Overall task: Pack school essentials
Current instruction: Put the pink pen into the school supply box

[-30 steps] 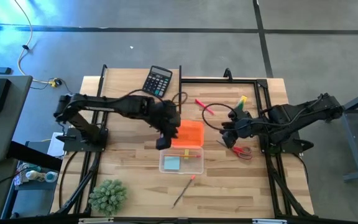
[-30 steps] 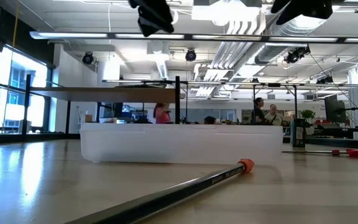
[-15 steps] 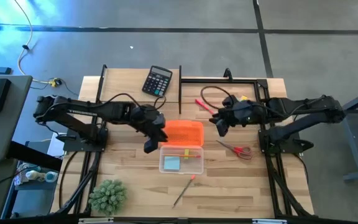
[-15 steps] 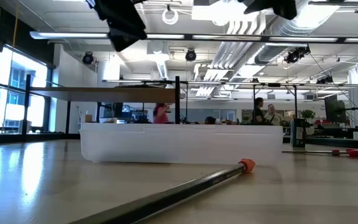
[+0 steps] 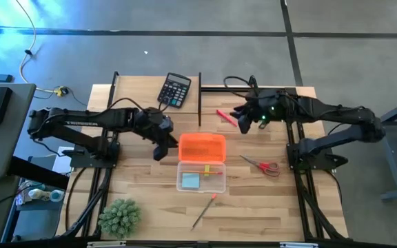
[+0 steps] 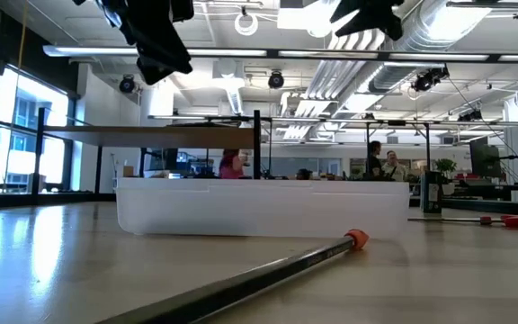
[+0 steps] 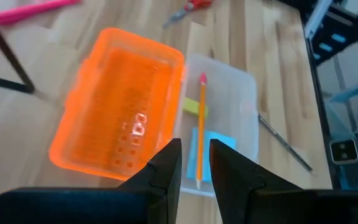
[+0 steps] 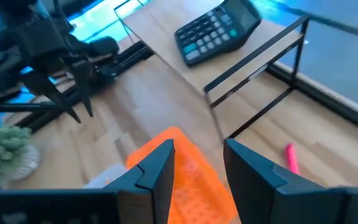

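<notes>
Left gripper (image 7: 195, 163) nearly closed, empty, beside orange lid (image 5: 202, 147). Right gripper (image 8: 197, 163) parted, empty; pink pen (image 8: 291, 157) partly hidden.

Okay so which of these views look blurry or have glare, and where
Low view: the pencil blurs toward the lens, and the window at the left glares bright. Right wrist view: the calculator and the table's far edge are smeared. Left wrist view: the orange lid is soft. High view: sharp, but glare on the floor at the top left.

Two dark jointed arms, black looping cables, matte black angular end effector fingers (image 7: 166, 168)
</notes>
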